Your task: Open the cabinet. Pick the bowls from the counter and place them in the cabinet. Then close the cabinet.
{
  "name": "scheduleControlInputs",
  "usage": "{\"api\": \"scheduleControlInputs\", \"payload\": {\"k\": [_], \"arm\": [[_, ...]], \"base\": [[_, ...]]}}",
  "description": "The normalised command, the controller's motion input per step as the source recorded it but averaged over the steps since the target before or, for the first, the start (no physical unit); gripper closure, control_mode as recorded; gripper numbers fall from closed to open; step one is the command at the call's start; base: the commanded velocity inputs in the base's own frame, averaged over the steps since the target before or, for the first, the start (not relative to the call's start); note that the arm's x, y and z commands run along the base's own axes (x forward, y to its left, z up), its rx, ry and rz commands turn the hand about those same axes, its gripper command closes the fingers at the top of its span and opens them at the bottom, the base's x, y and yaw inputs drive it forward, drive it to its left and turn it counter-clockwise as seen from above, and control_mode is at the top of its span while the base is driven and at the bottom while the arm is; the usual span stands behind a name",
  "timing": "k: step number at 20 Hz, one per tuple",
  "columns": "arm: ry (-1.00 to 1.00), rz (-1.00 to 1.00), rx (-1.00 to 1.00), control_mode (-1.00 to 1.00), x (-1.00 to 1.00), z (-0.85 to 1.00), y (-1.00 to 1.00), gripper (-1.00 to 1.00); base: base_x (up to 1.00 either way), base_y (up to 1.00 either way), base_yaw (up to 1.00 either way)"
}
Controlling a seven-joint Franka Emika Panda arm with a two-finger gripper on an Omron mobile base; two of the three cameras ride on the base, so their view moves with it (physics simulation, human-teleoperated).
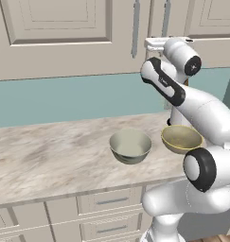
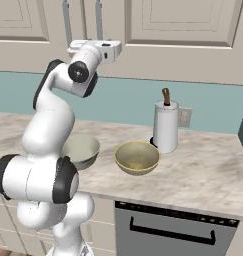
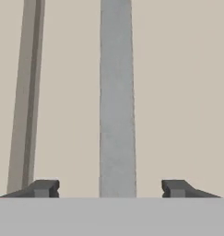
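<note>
Closest to me on the desk (image 1: 50, 160) sit the two bowls, both untouched: the greyish-white bowl (image 1: 130, 146) toward the left and the tan-yellow bowl (image 1: 182, 138) just beside it on the right, with a paper towel roll (image 2: 165, 127) standing behind the yellow one. Beyond them, up on the wall, is the cabinet (image 1: 55, 38), its doors shut. I have the end effector (image 3: 110, 188) raised to the lower end of a door handle (image 3: 116, 97), and in the hand view the two fingertips (image 3: 45, 188) stand spread on either side of the grey bar, with clear gaps both sides, pinching nothing yet. So the step in hand is, as I read it, gripping the handle to open the door. To do it well I would keep the bar centred between the tips, press forward until the pads reach past the bar, close firmly, then pull along the door's arc, not straight back, so the grip doesn't slip off or twist.
</note>
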Motion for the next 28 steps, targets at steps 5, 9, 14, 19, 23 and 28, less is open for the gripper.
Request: {"api": "scheduleControlInputs", "payload": {"k": [5,9,14,19,23,28], "arm": [[0.07,0.0,0.0,-1.0,0.5,0.0,0.0,1.0],[0.16,0.03,0.0,-1.0,0.05,0.0,0.0,1.0],[0.2,0.02,0.0,-1.0,-0.79,0.11,-0.13,1.0],[0.17,0.0,0.0,-1.0,-1.0,0.14,-0.59,1.0],[0.1,0.0,0.0,-1.0,-1.0,0.07,-0.88,1.0],[0.0,0.0,0.0,-1.0,-1.0,0.0,-0.97,1.0]], "base": [[0.0,0.0,0.0],[0.0,0.0,0.0],[0.0,0.0,0.0],[0.0,0.0,0.0],[0.0,0.0,0.0],[0.0,0.0,0.0]]}}
